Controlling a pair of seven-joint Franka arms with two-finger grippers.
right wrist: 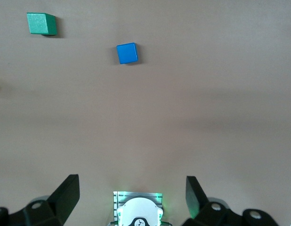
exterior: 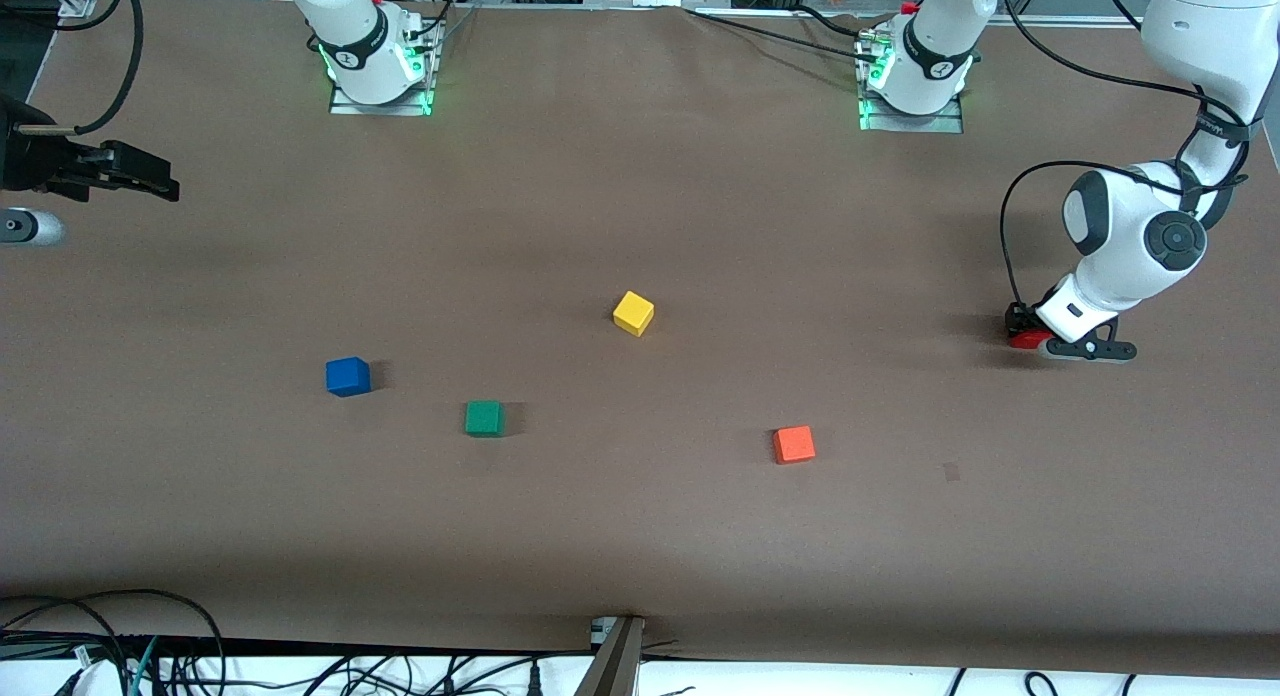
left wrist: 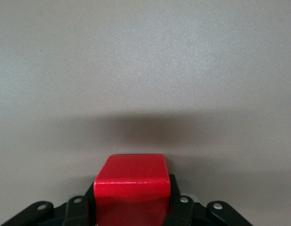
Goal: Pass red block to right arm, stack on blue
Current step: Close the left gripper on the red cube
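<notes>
Our right gripper (exterior: 150, 181) waits with fingers apart at the right arm's end, the blue cube (exterior: 347, 376) on the table near it. At the left arm's end, our left gripper (exterior: 1040, 341) is clamped on the red block (exterior: 1022, 338) at table level. We judge it light, rigid and smooth-faced, best held on flat opposite sides.

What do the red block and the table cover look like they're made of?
Red block: probably painted wood or plastic; smooth, slight sheen, a pale highlight along its rounded edge. Table cover: looks like matte brown paper or fabric, no glare.
</notes>
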